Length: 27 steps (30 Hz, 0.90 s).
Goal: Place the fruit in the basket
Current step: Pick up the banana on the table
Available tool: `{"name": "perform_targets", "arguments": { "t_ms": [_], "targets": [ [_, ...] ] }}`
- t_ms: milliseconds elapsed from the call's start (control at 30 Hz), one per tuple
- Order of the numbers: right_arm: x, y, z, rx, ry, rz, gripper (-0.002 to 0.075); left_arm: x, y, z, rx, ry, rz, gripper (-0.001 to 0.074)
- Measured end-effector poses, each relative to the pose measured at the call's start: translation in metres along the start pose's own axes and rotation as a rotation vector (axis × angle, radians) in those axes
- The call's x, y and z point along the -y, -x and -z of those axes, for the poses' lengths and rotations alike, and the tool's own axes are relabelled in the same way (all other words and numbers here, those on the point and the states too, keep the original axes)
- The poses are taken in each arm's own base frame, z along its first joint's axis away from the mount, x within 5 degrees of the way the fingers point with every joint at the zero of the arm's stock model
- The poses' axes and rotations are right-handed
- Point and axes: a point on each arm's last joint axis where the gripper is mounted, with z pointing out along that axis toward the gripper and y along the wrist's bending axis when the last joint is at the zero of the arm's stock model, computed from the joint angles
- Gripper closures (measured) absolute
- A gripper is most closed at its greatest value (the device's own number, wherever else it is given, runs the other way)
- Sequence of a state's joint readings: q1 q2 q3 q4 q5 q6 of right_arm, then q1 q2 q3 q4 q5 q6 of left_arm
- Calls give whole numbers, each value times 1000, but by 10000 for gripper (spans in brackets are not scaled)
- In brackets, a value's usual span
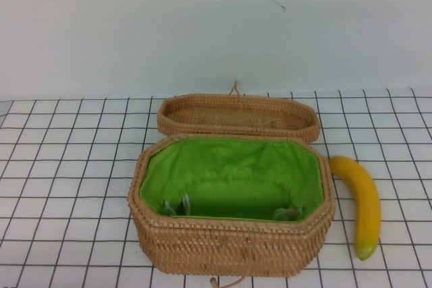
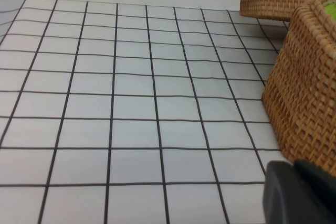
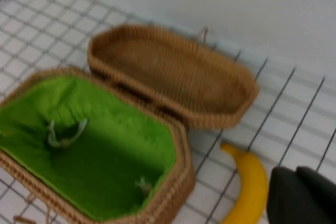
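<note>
1. The banana (image 1: pixel 360 202) lies on the gridded bench (image 1: pixel 67 187), just to the right of the basket (image 1: pixel 229 244) and apart from it. Its brown stem end points far and toward the basket; its greenish tip points near.

2. The basket stands open, its green lining (image 1: pixel 233 177) bare. Its lid (image 1: pixel 237 116) lies flipped back on the far side, so nothing blocks a drop from above.

3. The banana looks smooth and glossy, like moulded plastic. I judge it light and fairly stiff, not fragile, but liable to slip or roll under a pinch.

4. The best hold is probably across the thick middle of the curve, jaws closing on the two long flanks. There the width is even and the weight balanced. Either tapered end would likely let it swing or squirt out.

5. It is shorter than the basket, so it should fit if lowered lengthwise.

6. The right gripper (image 3: pixel 302 195) shows only as a dark edge in its wrist view, above the bench near the banana. I cannot tell whether it is apart or together.

7. The left gripper (image 2: pixel 299 192) sits low over the bench, left of the basket. I cannot tell its state either.
</note>
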State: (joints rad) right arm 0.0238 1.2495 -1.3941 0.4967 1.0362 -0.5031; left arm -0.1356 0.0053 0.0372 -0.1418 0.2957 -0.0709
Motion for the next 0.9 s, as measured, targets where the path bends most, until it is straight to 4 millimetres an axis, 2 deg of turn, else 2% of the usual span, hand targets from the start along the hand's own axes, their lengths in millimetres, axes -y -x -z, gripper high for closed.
{"name": "perform_targets", "arguments": {
  "t_ms": [67,200,333,400,533,633,733,800,900],
  "targets": [
    [12,-8,-17,-120,-50,-82,726,0,0,0,0,0,0,735],
    [21,-18,-41,-281,-147,-97,724,0,0,0,0,0,0,735],
    [10,-22,-66,-389,-229,-64,724,0,0,0,0,0,0,735],
    [4,-24,-79,-416,-250,-101,724,0,0,0,0,0,0,735],
    [-7,-29,-105,-468,-186,-186,724,0,0,0,0,0,0,735],
    [-6,-34,-127,-510,-153,-245,706,0,0,0,0,0,0,735],
    [-4,-41,-144,-556,-140,-286,613,0,0,0,0,0,0,735],
    [-4,-45,-155,-584,-127,-303,483,0,0,0,0,0,0,735],
    [0,-51,-172,-605,-127,-313,247,0,0,0,0,0,0,735]
  ]
}}
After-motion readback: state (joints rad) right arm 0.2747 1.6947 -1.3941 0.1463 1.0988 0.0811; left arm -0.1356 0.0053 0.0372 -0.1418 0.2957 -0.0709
